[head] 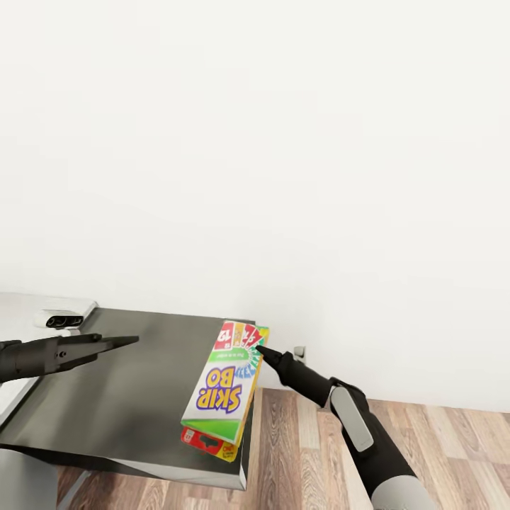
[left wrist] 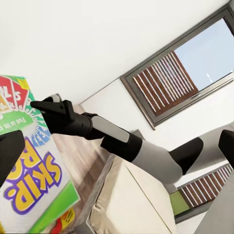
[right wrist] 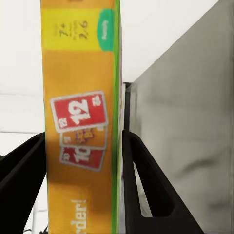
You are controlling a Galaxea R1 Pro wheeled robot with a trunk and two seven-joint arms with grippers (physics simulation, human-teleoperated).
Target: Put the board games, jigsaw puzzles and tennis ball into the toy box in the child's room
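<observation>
A Skip-Bo board game [head: 225,386], stacked on a second game box [head: 209,443] at the table [head: 127,404] edge, was clamped by the right gripper [head: 259,348], while the left gripper [head: 120,343] was held wide open.

The top board game [head: 225,388] on the table [head: 127,404] bears the big yellow-and-purple title "SKIP BO", upside down in the head view, with a red card marked "12" at its far end. In the right wrist view the orange edge of this box, between the fingers [right wrist: 146,185], shows red cards reading "12" and "10", a yellow panel with "7+", and letters ending in "rder!".
</observation>
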